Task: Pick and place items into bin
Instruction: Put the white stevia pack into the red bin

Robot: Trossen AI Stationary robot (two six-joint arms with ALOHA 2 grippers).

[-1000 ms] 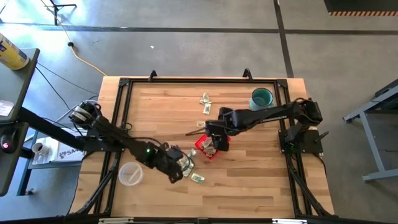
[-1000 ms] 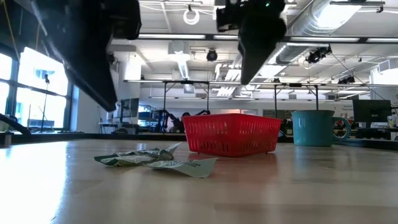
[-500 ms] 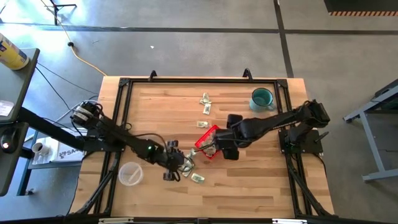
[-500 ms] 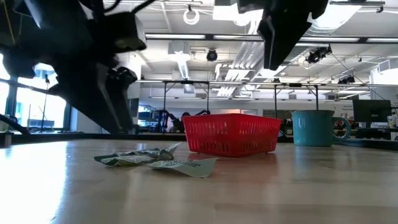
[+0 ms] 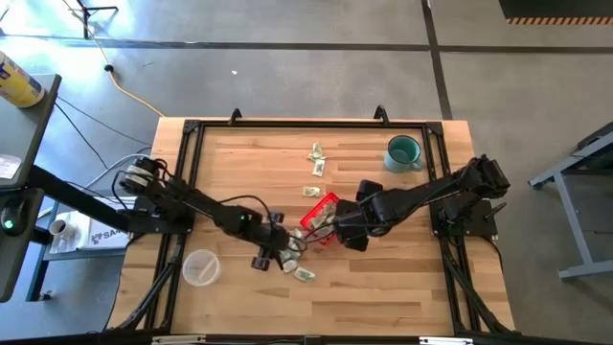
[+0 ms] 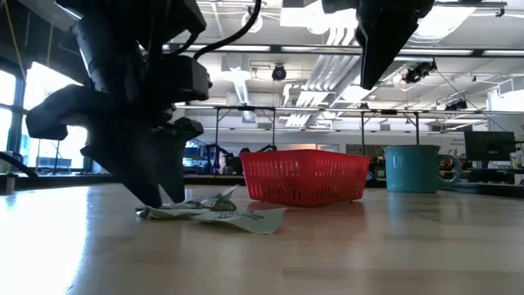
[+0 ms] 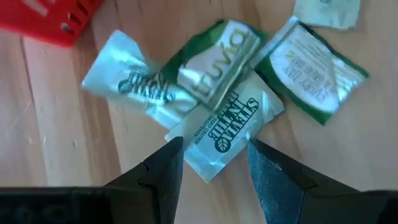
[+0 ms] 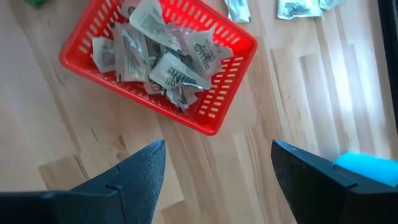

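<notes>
The red mesh basket [image 5: 321,217] [image 8: 155,68] [image 6: 304,174] sits mid-table and holds several green-and-white packets [image 8: 165,59]. A small heap of packets [image 7: 217,93] [image 6: 213,211] [image 5: 295,259] lies flat on the wood near it. Others lie farther off [image 5: 315,163]. My left gripper [image 7: 214,155] [image 5: 278,253] [image 6: 160,197] is open and down at the heap. Its fingers stand on either side of one white-and-green packet [image 7: 225,127]. My right gripper [image 8: 221,165] [image 5: 345,230] is open and empty. It hangs high beside the basket's near right side. My left gripper comes down on the heap from above with a finger [image 7: 166,163] on each side of the lowest packet's near end [image 7: 208,163], which lies flat on the table. Whether the fingers touch it I cannot tell.
A teal mug [image 5: 403,151] [image 6: 413,168] stands near the far right corner. A clear plastic cup [image 5: 201,267] stands near the left front. A black frame [image 5: 287,123] borders the table. Bare wood lies along the near edge.
My left gripper has come down from above the table onto the heap of packets and shifted a little toward the basket. My right gripper has drawn back from over the basket toward the table's near right.
</notes>
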